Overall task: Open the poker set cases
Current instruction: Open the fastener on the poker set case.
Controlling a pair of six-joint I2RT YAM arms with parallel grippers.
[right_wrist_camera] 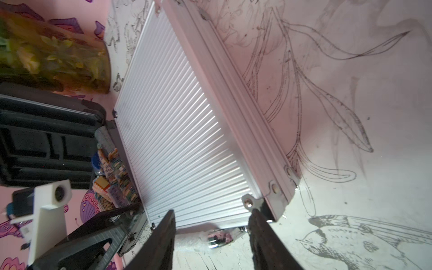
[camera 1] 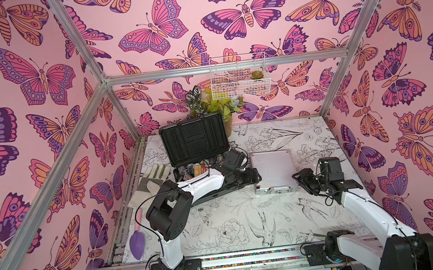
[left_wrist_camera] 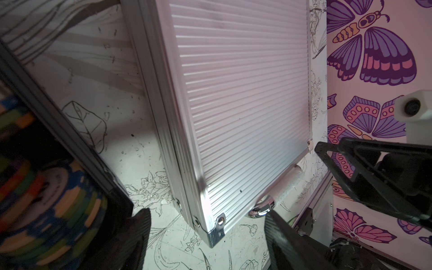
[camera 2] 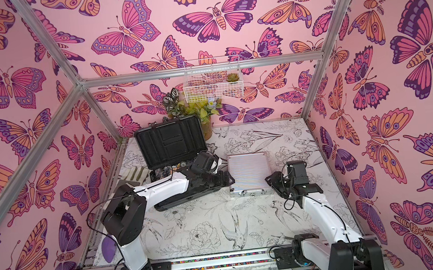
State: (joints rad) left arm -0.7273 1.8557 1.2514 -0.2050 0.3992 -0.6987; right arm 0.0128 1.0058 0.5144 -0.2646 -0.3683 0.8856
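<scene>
The larger dark poker set case stands open at the back left, its black lid (camera 1: 194,140) (camera 2: 169,143) upright over a base holding coloured chips (camera 1: 194,170) (left_wrist_camera: 46,187). To its right, the smaller silvery-pink aluminium case (camera 1: 272,170) (camera 2: 249,172) lies flat and shut, handle (camera 1: 273,190) toward the front. My left gripper (camera 1: 252,177) (left_wrist_camera: 210,238) is open at that case's front left corner, which shows between its fingers. My right gripper (camera 1: 301,180) (right_wrist_camera: 212,233) is open at the front right corner, one end of the chrome handle (right_wrist_camera: 219,238) between its fingers.
A potted plant (camera 1: 223,107) stands behind the dark case under a white wire basket (camera 1: 239,78) on the back wall. Work gloves (camera 1: 156,172) and a purple trowel (camera 1: 137,242) lie along the left edge. Patterned walls close in three sides.
</scene>
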